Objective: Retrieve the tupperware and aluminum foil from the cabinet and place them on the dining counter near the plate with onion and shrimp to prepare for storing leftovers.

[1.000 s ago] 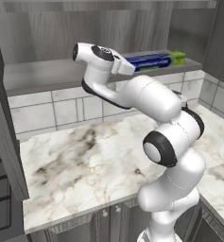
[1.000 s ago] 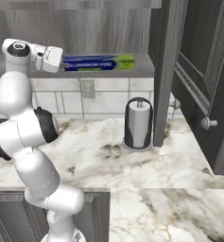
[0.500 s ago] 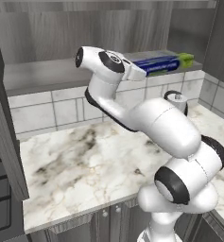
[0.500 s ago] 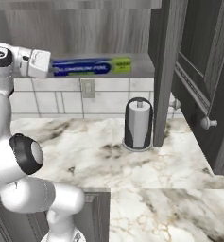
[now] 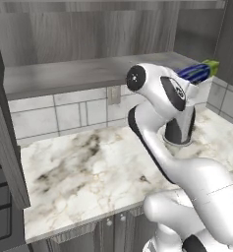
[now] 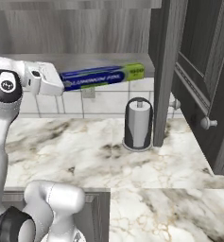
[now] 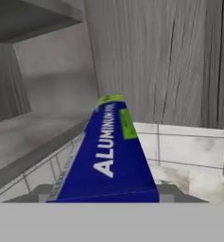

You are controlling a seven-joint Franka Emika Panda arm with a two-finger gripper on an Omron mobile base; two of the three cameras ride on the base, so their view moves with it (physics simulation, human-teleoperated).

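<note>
Right base view: claw (image 6: 62, 85) grips the aluminum foil (image 6: 104, 76) (yellow-green end outward), level before the cabinet (image 6: 166, 61).

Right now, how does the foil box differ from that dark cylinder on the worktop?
The aluminum foil is a long, narrow blue box with a yellow-green end and lies level; the dark cylinder is round, white-topped and stands upright. The foil sits up at cabinet-shelf height, jutting from the gripper, which is at its blue end; the cylinder rests untouched on the marble worktop below. Both lie close to the tiled wall.
</note>
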